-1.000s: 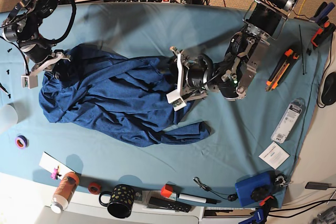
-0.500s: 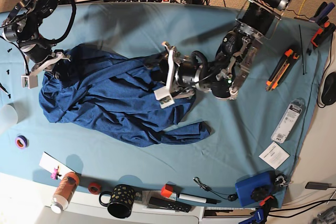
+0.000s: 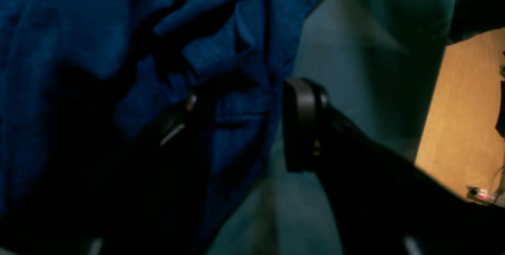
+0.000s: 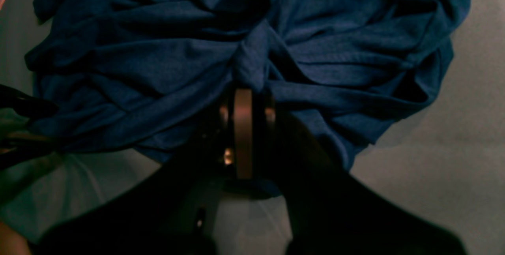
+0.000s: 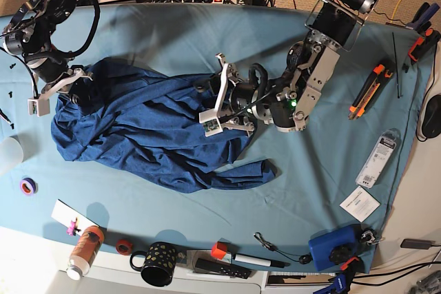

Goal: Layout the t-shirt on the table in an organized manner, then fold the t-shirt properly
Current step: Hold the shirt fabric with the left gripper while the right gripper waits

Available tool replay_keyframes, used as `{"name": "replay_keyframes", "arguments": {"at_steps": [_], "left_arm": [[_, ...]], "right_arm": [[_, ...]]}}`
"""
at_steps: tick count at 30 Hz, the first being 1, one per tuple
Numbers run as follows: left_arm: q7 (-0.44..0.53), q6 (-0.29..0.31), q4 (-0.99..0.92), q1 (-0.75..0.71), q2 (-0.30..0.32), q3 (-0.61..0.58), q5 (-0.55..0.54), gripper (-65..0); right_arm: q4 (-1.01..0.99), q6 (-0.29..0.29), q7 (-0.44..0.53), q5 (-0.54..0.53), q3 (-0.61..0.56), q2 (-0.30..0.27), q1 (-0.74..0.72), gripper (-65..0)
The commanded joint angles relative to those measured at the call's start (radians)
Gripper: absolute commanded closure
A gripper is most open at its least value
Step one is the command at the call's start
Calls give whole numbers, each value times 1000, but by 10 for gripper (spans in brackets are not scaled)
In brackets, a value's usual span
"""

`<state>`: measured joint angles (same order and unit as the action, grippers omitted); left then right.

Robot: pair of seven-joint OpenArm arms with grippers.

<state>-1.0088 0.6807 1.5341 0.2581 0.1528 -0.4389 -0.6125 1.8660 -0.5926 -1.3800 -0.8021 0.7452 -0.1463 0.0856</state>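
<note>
The dark navy t-shirt (image 5: 138,129) lies crumpled on the teal table (image 5: 172,32), left of centre. My left gripper (image 5: 213,94) is over the shirt's right edge, open, its black fingers spread above the cloth. In the left wrist view a hem of the t-shirt (image 3: 79,49) runs between the two fingers of the gripper (image 3: 244,124), with bare table (image 3: 367,49) to the right. My right gripper (image 5: 72,86) is at the shirt's upper left corner. In the right wrist view that gripper (image 4: 246,89) is shut on a bunched fold of the t-shirt (image 4: 158,61).
Along the front edge stand a bottle (image 5: 84,249), a dark mug (image 5: 157,263), a marker (image 5: 255,261) and a blue box (image 5: 331,247). An orange knife (image 5: 368,89), a packet (image 5: 377,160) and a card (image 5: 359,203) lie on the right. A purple tape roll (image 5: 27,185) sits at the left.
My left arm has swung left, carrying its open gripper further onto the shirt's right edge. The right arm and the bulk of the shirt have not moved.
</note>
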Motion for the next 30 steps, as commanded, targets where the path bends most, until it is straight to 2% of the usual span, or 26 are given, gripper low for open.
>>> {"name": "replay_keyframes", "arguments": {"at_steps": [1,9,10,11,14,23,28,30], "left_arm": [[23,3,14,19,-6,3,-19,-300],[24,17,14,19,-6,3,-19,-300],[31,17,14,19,-5,3,-17,-283],[40,17,14,19,-5,3,-12,-242],[63,17,14,19,-6,3,7,0],[77,-3,14,19,-5,3,11,0],[85,17,14,19,-5,3,47,0],[85,17,14,19,-5,3,67,-176]], "right_arm": [[17,-3,23,-17,2,-14,-11,0],[17,-3,23,-17,2,-14,-11,0],[17,-3,23,-17,2,-14,-11,0],[17,-3,23,-16,2,-14,-11,0],[17,-3,23,-17,2,-14,-11,0],[17,-3,24,-16,2,-14,-11,0],[17,-3,26,-17,2,-14,-11,0],[17,-3,26,-17,2,-14,-11,0]]}}
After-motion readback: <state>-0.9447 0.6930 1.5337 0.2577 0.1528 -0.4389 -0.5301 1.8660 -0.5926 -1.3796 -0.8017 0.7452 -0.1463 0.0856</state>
